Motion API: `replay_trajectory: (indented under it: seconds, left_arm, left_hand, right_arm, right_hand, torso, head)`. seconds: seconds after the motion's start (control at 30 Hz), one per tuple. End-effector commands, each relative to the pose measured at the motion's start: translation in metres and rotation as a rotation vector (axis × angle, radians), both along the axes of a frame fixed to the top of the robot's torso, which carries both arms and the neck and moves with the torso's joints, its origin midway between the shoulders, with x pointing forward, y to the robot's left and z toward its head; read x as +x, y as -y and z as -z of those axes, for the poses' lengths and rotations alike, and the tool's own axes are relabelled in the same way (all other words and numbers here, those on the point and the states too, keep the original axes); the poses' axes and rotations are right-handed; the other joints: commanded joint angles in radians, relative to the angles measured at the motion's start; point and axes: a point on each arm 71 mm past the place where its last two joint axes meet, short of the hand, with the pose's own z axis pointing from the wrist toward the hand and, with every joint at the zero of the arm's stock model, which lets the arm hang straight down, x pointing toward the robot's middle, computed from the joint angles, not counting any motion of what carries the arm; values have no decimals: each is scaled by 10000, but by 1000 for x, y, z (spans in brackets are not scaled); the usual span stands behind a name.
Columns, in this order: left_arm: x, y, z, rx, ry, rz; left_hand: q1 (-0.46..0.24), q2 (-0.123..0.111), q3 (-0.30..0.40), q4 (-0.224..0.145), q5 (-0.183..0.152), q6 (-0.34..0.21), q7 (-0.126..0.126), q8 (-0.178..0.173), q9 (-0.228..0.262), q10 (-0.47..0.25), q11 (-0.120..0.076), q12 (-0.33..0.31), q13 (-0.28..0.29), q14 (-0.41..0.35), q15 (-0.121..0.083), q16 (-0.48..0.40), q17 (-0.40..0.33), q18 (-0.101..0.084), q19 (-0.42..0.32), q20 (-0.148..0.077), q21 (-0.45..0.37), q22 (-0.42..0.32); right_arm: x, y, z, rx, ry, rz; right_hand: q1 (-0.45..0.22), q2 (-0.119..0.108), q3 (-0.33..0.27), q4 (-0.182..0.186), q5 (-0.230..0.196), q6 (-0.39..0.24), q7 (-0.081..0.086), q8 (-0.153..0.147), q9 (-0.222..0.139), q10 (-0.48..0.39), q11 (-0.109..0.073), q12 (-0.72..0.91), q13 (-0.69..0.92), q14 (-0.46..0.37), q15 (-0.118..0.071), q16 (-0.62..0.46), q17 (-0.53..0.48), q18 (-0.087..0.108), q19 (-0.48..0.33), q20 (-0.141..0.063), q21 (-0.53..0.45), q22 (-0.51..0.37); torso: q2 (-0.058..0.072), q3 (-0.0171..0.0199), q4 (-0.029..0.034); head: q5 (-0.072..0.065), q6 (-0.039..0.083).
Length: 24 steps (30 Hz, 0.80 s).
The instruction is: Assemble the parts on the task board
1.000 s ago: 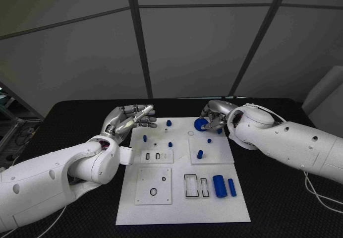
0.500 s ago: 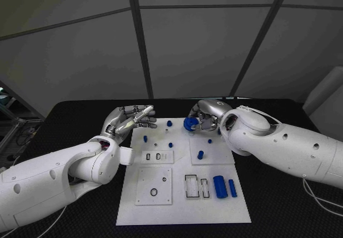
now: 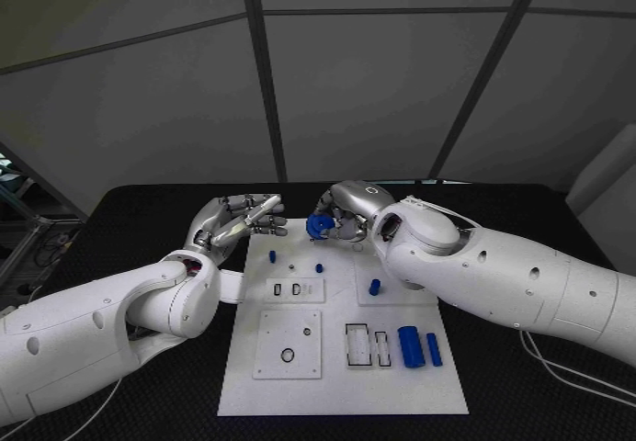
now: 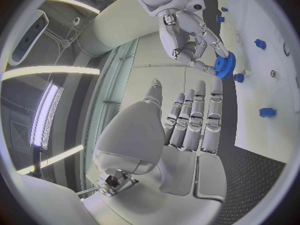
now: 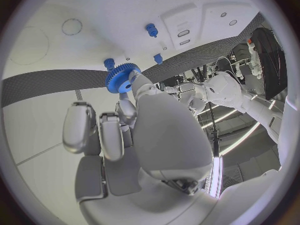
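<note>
Beside gear [image 3: 318,225], blue peg [image 3: 273,256]

Matt white task board [image 3: 338,386]; glossy blue plastic gear [image 5: 119,80]; textured black table [image 3: 530,367].

One task board [image 3: 338,381], two hands, one blue gear [image 3: 318,225], perhaps seven other blue parts

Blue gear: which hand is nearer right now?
Right. The right hand holds the blue gear in its fingers at the board's far edge; the left hand hovers open beside it, apart.
</note>
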Motion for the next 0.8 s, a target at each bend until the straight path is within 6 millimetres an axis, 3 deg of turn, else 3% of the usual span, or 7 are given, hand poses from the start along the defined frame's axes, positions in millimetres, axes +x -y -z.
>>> replay_trajectory:
  seconds: [0.03, 0.8]
  left_arm:
    - [1, -2, -2, 15, 212, -25]
    - [2, -5, -3, 26, 256, -190]
  left_hand:
    - [-3, 118, -8, -32, 30, 38, 49, -62, -6, -26, 35, -51, -6, -92, -1, -52, 18, 471, -64, 25, 1, 0]
    - [-2, 129, -10, -40, 29, 57, 50, -62, -2, -5, 34, -52, -1, -104, 2, -75, 29, 470, -91, 30, -6, -3]
  right_arm:
    - [2, -4, 0, -125, 243, -120]
    - [7, -20, 23, -951, -603, -345]
  right_hand:
    - [-87, -12, 68, -16, 32, 71, 15, 54, 21, 64, 6, 44, -1, 709, -57, 28, 1016, -128, 48, 2, 58, -3]
    - [-256, -95, 162, 15, -77, 49, 32, -14, -22, 34, 24, 39, 1, 705, -44, 22, 1005, -125, 32, 9, 53, -18]
  torso:
    - [0, 6, -10]
    - [-3, 20, -27]
  head:
    - [26, -25]
    - [86, -108]
